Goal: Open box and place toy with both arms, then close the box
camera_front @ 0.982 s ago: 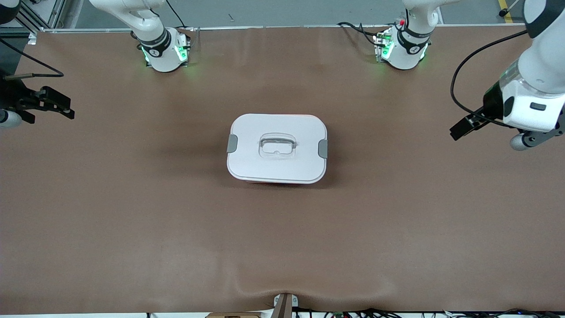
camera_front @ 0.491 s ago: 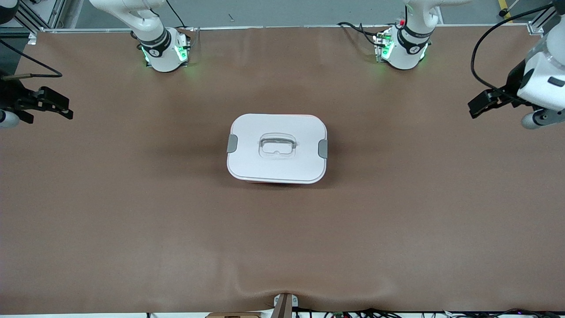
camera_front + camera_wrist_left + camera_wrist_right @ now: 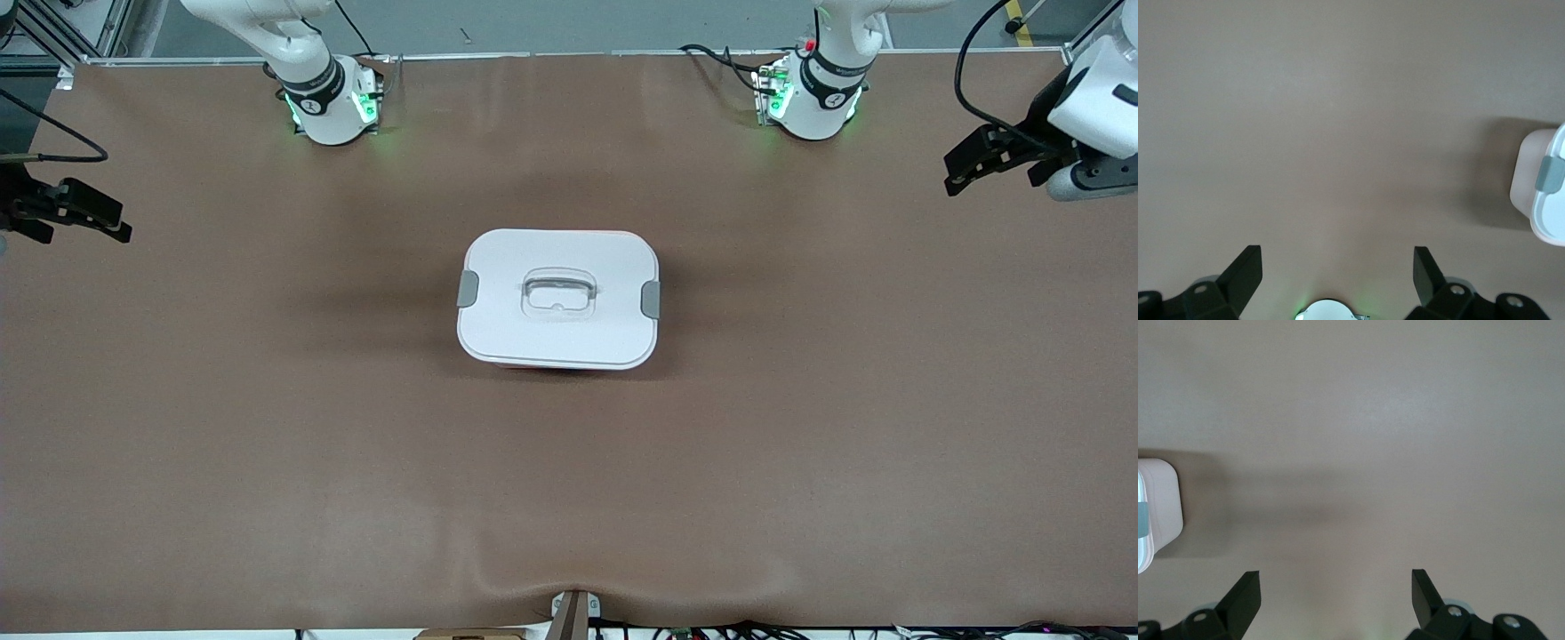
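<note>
White-lidded box (image 3: pixel 558 300) sits shut mid-table with both grey clips (image 3: pixel 468 289) down and no toy visible, while your left gripper (image 3: pixel 969 162) and right gripper (image 3: pixel 82 212) hang wide open, empty, over the table ends—looks finished, so verify.

Box in the middle, arms at the ends

The box (image 3: pixel 558 299) sits on the table (image 3: pixel 267 444), its lid (image 3: pixel 498 267) on top. The left gripper (image 3: pixel 965 169) hangs over the left arm's end, the right gripper (image 3: pixel 98 218) over the right arm's end, both well apart from the box.
</note>
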